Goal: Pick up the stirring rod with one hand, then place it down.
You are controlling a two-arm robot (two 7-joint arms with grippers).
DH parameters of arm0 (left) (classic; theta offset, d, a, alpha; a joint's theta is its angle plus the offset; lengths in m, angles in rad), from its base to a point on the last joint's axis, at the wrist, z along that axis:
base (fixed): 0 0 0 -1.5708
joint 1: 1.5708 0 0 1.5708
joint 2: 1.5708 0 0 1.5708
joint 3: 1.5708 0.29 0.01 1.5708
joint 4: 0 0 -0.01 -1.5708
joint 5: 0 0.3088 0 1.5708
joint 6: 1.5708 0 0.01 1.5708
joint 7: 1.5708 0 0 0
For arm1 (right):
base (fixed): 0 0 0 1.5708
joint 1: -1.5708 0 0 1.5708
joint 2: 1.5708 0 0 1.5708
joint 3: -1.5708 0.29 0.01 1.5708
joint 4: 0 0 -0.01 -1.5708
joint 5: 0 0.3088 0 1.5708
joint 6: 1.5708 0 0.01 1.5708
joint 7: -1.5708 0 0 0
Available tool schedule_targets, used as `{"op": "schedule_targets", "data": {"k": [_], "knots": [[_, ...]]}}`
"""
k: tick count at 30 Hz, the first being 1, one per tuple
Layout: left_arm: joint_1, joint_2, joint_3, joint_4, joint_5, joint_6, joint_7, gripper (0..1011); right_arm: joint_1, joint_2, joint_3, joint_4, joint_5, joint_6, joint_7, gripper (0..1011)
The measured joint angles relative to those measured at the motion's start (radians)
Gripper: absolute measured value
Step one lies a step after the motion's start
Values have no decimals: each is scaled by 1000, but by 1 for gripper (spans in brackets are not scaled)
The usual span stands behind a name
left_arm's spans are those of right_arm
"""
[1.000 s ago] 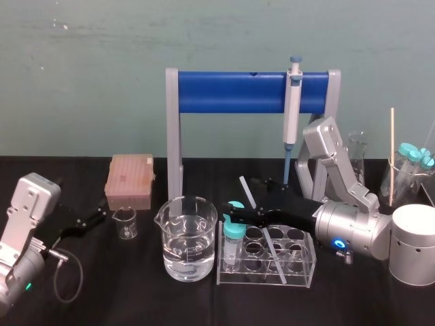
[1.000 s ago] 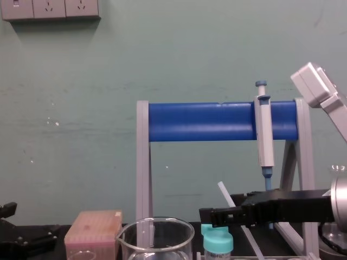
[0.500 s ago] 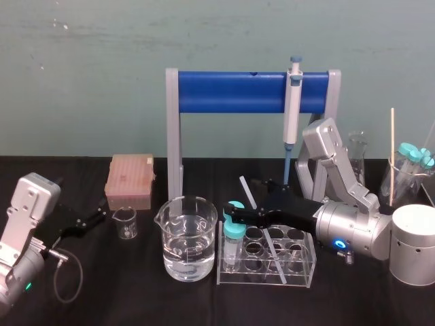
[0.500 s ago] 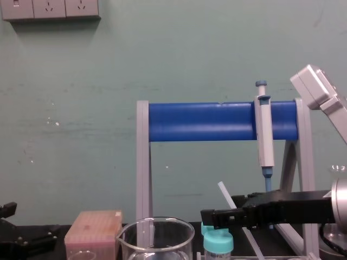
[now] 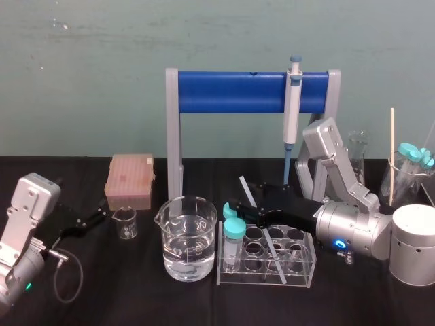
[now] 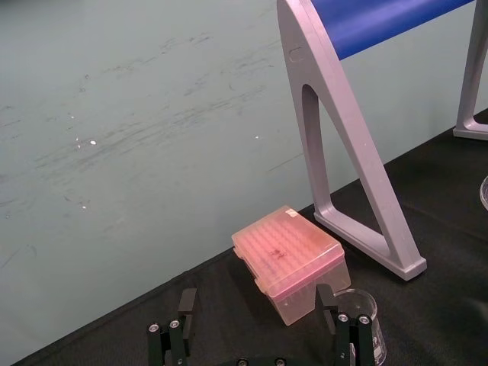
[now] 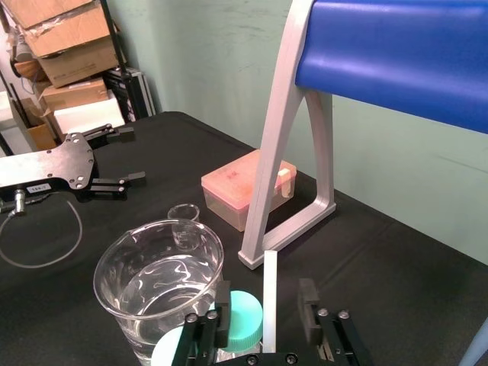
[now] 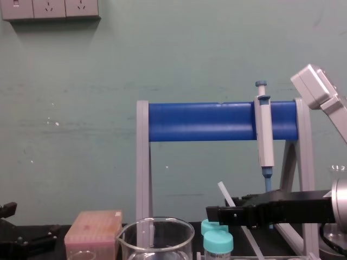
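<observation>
Right arm reaches in from the right, low over the worktop point(image 5: 136, 292), forearm lying across the far side of the clear tube rack point(image 5: 266, 270). Right claw point(image 5: 236, 206) points left, its tips just short of the rack's left end, close by two teal-capped tubes point(image 5: 233, 238) standing there.

Stirring rod point(image 5: 247, 191): not lifted. Lower end sits down in the rack, the shaft leaning up toward the far left, top end free above the black fingers. From the chest view it point(image 8: 223, 192) rises at a slant behind the right claw point(image 8: 209, 214).

Right wrist view: the rod point(image 7: 269, 297) stands in the gap of the right claw point(image 7: 265, 306). Claw spread, one finger on each side of the rod, a sliver of space showing on both sides. No pinch on it.

Large glass beaker point(image 5: 189, 238) with clear liquid, just left of the rack, near the teal caps.

Left arm parked at the near left of the worktop. Left claw point(image 5: 94, 218) spread, holding nothing, pointing toward a small empty beaker point(image 5: 125, 223) and the pink tip box point(image 5: 129, 180) beyond it. Left wrist view shows the left claw point(image 6: 256, 296) fingers well apart.

Far side: blue-barred stand point(image 5: 231, 93) with a pipette point(image 5: 292, 109) hanging on its right part, tip down.
</observation>
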Motion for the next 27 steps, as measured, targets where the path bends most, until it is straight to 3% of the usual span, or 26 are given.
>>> {"op": "schedule_targets", "data": {"k": [16,23,27], "knots": [[0,0,0,0,0,0,0,1000,-1,0,0,-1,1,0,0,82],[0,0,0,0,0,0,0,1000,-1,0,1,-1,1,-1,-1,71],[0,0,0,0,0,0,0,1000,-10,-10,13,2,-2,-42,-12,71]]}}
